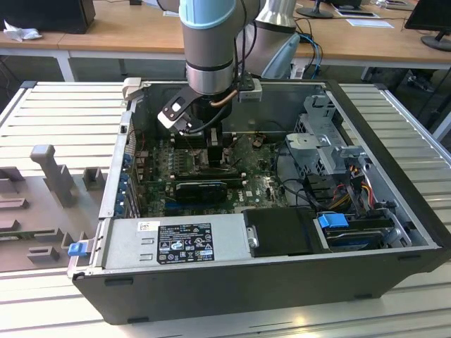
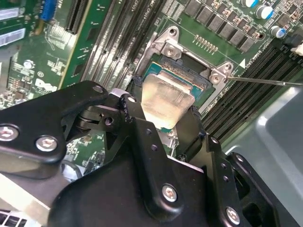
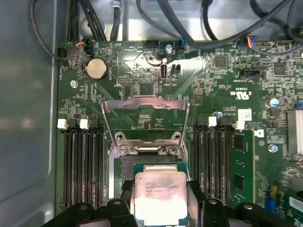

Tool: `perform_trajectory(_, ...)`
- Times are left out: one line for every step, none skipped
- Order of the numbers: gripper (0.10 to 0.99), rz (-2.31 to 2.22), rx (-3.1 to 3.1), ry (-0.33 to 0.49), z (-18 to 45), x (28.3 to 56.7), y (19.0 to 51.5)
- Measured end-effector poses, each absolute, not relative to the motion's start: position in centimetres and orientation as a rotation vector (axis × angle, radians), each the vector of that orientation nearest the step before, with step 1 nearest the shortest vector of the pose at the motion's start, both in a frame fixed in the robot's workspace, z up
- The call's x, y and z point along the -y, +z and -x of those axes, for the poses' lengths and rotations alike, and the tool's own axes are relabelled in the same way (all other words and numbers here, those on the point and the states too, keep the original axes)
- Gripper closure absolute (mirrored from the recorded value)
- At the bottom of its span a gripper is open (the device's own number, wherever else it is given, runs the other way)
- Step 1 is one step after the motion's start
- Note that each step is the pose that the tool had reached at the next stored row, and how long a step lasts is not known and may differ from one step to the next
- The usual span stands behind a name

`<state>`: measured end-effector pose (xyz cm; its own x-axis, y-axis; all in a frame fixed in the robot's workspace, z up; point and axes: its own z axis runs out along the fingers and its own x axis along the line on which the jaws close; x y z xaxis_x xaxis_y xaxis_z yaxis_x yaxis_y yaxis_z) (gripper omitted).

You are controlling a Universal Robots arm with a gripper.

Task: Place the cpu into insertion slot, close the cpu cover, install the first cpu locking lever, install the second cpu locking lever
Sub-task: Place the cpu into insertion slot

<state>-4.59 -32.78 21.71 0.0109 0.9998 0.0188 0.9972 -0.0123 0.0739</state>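
On the exterior view's left, the table point(image 1: 63, 113) and the case point(image 1: 282, 289) wall play no part. Upper centre of that view, the arm reaches into the case and the gripper point(image 1: 210, 144) sits low over the board point(image 1: 158, 167).

We read the pincer as clamped on the cpu point(image 3: 161, 194). In both wrist views black fingers point(image 3: 198, 198) press two opposite edges, metal top facing up. The cpu hangs right over the slot point(image 3: 124, 171), v. close. Whether it already rests on the contacts, we can't tell. The cover point(image 3: 142, 102) stands raised just beyond the cpu, so by our reckoning step 1 isn't done and the other steps aren't begun.

Risks, as we judge them:
- If the cpu is a bit rotated or tilted vs. the slot rim, letting go drops it askew and bends contacts.
- Pushing down w/ a corner on the rim does the same.
- The fingers are near the cover's hinge, so a drift that way could knock the cover down onto them.
- A thin rod, prob. a lever point(image 2: 265, 81), juts out beside the slot and may snag.

On the exterior view's right, the cables point(image 1: 352, 176) lie well apart and pose no threat.
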Motion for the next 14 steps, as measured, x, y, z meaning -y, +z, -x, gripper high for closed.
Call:
perform_trajectory(0.553, -2.205, -2.18, 0.101, 4.6, 32.7, 21.7)
perform_trajectory(0.553, -2.205, -2.18, 0.101, 4.6, 32.6, 21.6)
perform_trajectory(0.553, -2.205, -2.18, 0.101, 4.6, 32.5, 21.5)
perform_trajectory(0.553, -2.205, -2.18, 0.102, 4.6, 32.4, 21.4)
perform_trajectory(0.553, -2.206, -2.179, 0.102, 4.6, 32.3, 21.3)
perform_trajectory(0.553, -2.208, -2.176, 0.102, 4.6, 32.3, 21.3)
perform_trajectory(0.553, -2.215, -2.169, 0.101, 4.6, 32.2, 21.1)
perform_trajectory(0.553, -2.218, -2.166, 0.101, 4.6, 32.2, 21.1)
perform_trajectory(0.553, -2.219, -2.165, 0.101, 4.6, 32.1, 20.9)
perform_trajectory(0.553, -2.219, -2.165, 0.101, 4.6, 32.1, 20.7)
perform_trajectory(0.553, -2.219, -2.165, 0.101, 4.6, 32.1, 20.6)
perform_trajectory(0.553, -2.219, -2.165, 0.101, 4.6, 32.0, 20.5)
perform_trajectory(0.553, -2.219, -2.165, 0.101, 4.6, 32.0, 20.5)
perform_trajectory(0.553, -2.219, -2.165, 0.101, 4.6, 32.0, 20.4)
